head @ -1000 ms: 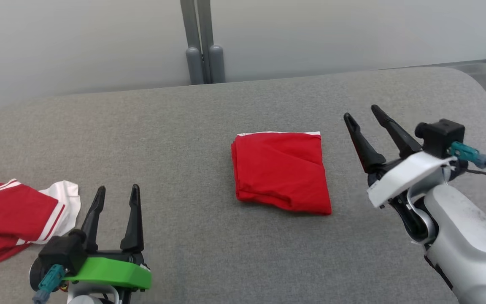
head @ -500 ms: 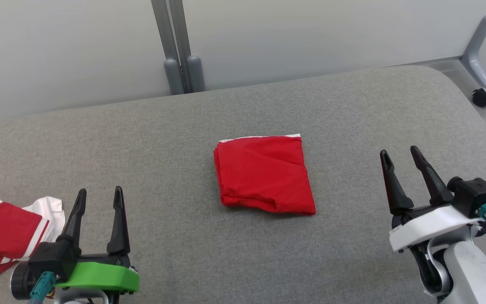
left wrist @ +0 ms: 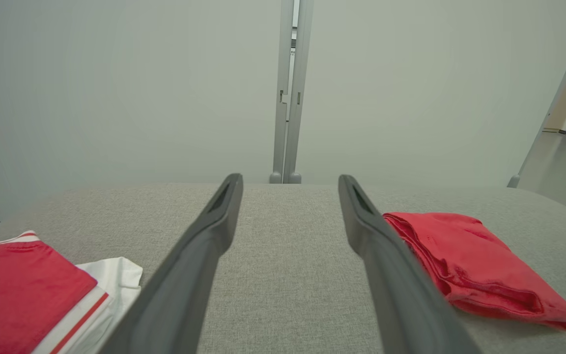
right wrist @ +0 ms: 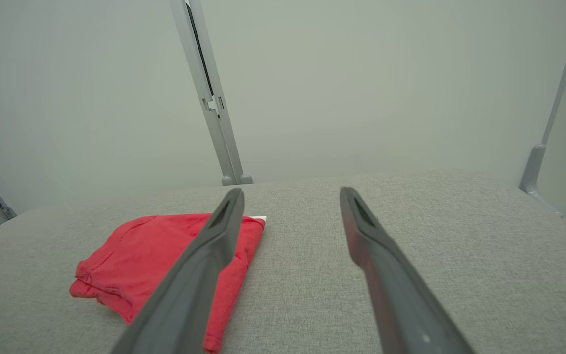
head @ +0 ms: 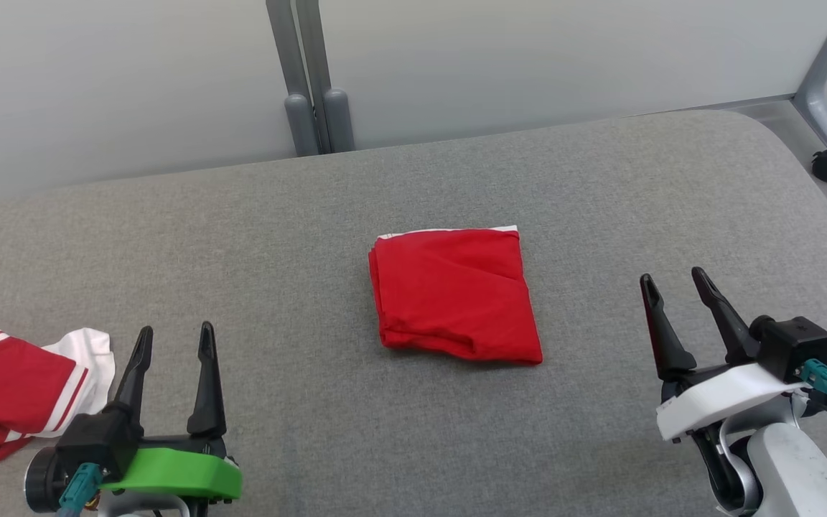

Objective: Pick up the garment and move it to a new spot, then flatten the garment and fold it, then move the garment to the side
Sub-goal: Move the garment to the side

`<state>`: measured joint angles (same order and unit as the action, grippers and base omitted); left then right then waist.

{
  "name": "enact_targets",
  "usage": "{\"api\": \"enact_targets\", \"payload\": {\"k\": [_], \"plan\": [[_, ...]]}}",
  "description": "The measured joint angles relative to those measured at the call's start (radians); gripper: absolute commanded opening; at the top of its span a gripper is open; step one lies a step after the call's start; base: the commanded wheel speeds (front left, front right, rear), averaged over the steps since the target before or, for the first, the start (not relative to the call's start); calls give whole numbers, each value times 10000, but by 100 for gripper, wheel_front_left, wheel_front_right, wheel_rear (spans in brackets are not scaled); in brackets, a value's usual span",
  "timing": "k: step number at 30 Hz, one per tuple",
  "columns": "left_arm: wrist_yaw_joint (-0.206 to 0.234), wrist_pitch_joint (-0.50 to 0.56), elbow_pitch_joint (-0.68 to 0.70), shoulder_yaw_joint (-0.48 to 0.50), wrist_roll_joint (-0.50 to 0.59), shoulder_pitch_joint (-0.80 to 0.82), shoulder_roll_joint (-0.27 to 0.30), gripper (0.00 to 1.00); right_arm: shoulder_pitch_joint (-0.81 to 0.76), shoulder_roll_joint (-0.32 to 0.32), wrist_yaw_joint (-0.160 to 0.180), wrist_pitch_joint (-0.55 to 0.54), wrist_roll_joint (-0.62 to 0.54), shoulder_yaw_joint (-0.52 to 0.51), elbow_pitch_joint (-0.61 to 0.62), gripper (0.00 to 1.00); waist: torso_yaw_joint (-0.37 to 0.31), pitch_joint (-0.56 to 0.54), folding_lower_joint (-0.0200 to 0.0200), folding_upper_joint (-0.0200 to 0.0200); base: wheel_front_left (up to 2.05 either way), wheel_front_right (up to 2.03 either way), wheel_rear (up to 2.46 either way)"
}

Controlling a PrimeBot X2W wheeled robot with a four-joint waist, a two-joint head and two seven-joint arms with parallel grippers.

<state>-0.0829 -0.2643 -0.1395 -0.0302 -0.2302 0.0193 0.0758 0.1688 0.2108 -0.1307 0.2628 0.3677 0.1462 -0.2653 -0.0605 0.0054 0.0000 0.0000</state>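
A red garment (head: 454,292) lies folded into a compact square at the middle of the grey padded table (head: 600,187), a thin white edge along its far side. In the left wrist view the garment (left wrist: 469,265) sits to the right of my fingers; in the right wrist view the same garment (right wrist: 155,260) lies to the left, partly behind one finger. My left gripper (head: 175,337) is open at the near left and holds nothing. Open and empty too, my right gripper (head: 672,281) hovers at the near right, apart from the garment.
A second red garment with white stripes and a white sleeve (head: 19,391) lies crumpled at the table's near left edge. A grey partition post (head: 309,79) stands behind the table, and a caster leg (head: 826,108) at the far right.
My right gripper has drawn back from beside the garment to the near right. The camera shifted, so the whole scene slid. The folded garment stays put.
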Motion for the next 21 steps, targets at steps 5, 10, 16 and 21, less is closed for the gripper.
{"api": "enact_targets", "payload": {"k": [5,10,16,21], "plan": [[-54,0,-31,25,71,10,-52,100,81,-8,0,0,0,44,-136,100,77,16,0,0,0,0,0],[-113,0,-88,-36,178,20,-105,100,366,-25,0,-2,6,69,-462,100,201,54,0,0,0,0,0],[-213,0,-173,-309,240,307,-173,100,1719,96,0,-863,497,387,-1436,100,589,335,0,0,0,0,0],[-238,0,-318,-395,213,546,-198,100,3026,165,-2,-2220,1080,550,-2677,100,1041,651,0,0,0,0,0]]}}
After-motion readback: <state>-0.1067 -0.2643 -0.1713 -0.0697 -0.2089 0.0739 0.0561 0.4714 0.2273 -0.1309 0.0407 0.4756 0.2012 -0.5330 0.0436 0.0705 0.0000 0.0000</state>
